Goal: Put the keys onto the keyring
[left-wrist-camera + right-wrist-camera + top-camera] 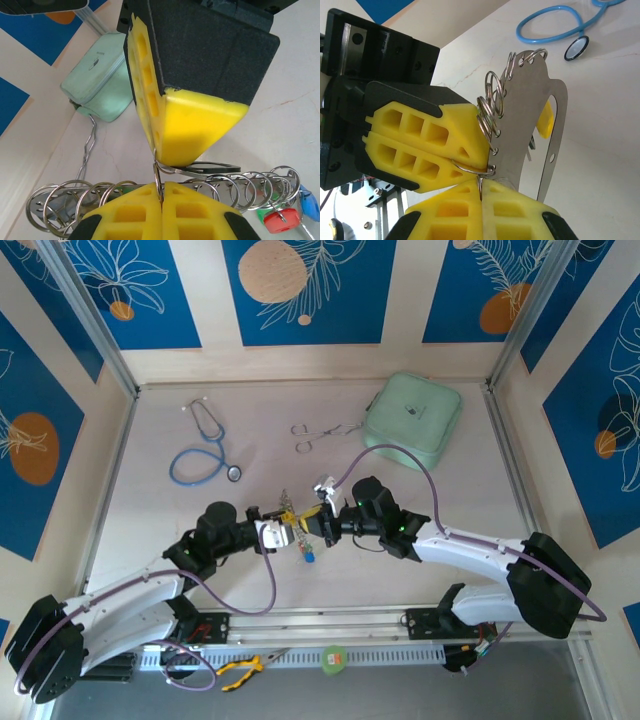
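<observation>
- Both arms meet at the middle of the table (150,520), fingertip to fingertip, with the keyring (530,115) lifted between them.
- The left gripper (161,195) has its yellow fingers pressed together on a small split ring (158,180), which stands edge-on in the seam between the pads.
- The right gripper (481,192) is likewise clamped, a thin wire ring running down into its closed seam.
- The two grips touch at one spot. I cannot tell whether they share one ring or hold two neighbouring ones.
- The keyring is a flat grey metal loop with a row of split rings along one edge. Seen from above, its long axis lies across the line joining the two grippers.
- In the left wrist view that row of rings runs side to side just beyond the fingertips.
- A red key (281,220) hangs off the far right end of the row, with green and blue heads beside it.
- Neither arm is nearer. The coming move likely turns on prising that pinched ring open without twisting the loop.
</observation>
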`<state>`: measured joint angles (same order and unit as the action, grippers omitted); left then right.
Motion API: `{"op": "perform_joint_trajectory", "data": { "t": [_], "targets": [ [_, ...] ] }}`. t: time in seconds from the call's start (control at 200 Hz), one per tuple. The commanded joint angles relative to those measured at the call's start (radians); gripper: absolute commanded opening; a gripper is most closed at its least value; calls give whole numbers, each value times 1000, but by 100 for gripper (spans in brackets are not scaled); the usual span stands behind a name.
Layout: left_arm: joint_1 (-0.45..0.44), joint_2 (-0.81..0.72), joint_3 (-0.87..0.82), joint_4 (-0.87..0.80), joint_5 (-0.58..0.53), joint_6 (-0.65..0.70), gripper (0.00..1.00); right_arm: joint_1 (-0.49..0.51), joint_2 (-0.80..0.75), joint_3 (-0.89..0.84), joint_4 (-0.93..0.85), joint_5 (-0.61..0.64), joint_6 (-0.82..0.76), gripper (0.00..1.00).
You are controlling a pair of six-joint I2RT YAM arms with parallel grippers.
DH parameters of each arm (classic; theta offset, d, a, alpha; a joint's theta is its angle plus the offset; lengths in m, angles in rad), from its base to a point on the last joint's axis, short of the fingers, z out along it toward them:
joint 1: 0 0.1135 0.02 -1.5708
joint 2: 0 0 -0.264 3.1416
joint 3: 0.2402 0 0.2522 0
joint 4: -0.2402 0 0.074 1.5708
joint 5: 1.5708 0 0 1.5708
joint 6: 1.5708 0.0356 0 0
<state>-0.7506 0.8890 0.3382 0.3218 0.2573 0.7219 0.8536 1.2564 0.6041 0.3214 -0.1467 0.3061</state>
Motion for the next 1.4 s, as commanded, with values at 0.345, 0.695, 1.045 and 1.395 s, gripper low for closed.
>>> {"op": "perform_joint_trajectory", "data": {
  "t": [0.345,0.695,1.045,1.395],
  "targets": [
    [-35,1,-2,77,140,1,0,-9,47,55,57,125,119,0],
    [-35,-29,-31,131,103,-48,0,-44,29,24,27,123,190,0],
    [-36,-28,-45,140,74,-76,0,-80,-1,-12,72,-1,172,0],
    [-36,4,-69,267,0,-162,0,-92,-13,-44,97,-61,152,0]
  ]
}}
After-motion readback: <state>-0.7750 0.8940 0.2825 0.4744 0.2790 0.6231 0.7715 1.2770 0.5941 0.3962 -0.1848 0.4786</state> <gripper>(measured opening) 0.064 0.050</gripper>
